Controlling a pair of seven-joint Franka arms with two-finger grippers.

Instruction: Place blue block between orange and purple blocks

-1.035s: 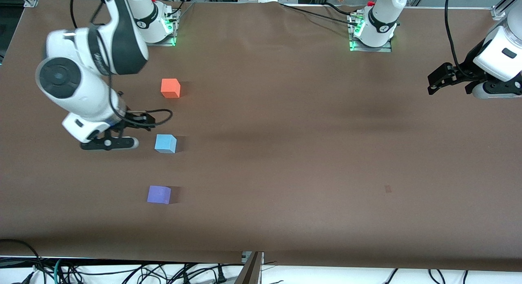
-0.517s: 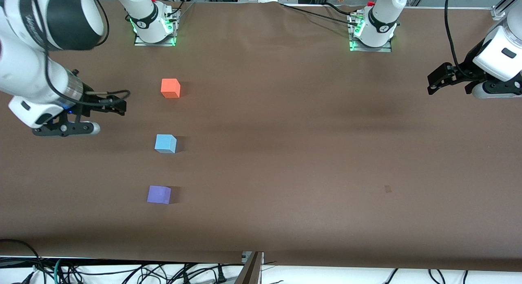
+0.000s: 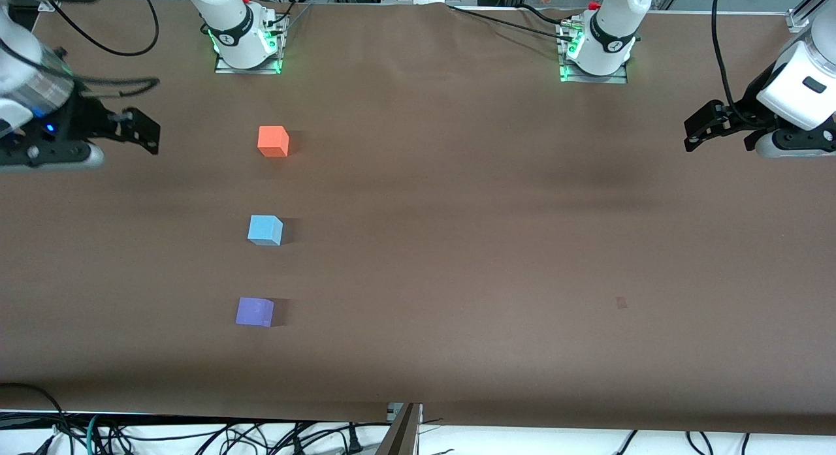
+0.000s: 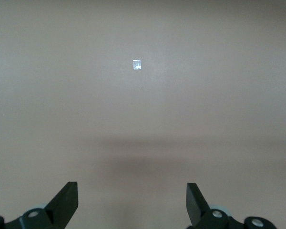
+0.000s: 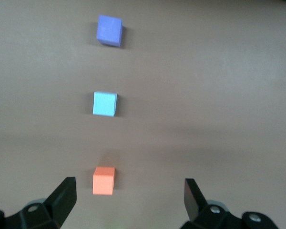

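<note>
Three cubes in line, blue block (image 3: 264, 230) between orange (image 3: 273, 141) and purple (image 3: 254, 311), two tools (image 3: 147, 130) (image 3: 699, 130) spread wide, empty

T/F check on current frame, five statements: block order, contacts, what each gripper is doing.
1. The blue block sits between the orange block and the purple block. True.
2. The purple block is the one nearest the front camera. True.
3. The right gripper holds the blue block. False: its jaws are open and empty, up by the right arm's end of the table.
4. The blue block touches the orange block. False: bare table separates them.
5. The left gripper is over the blocks. False: it waits, open, at the left arm's end.
</note>
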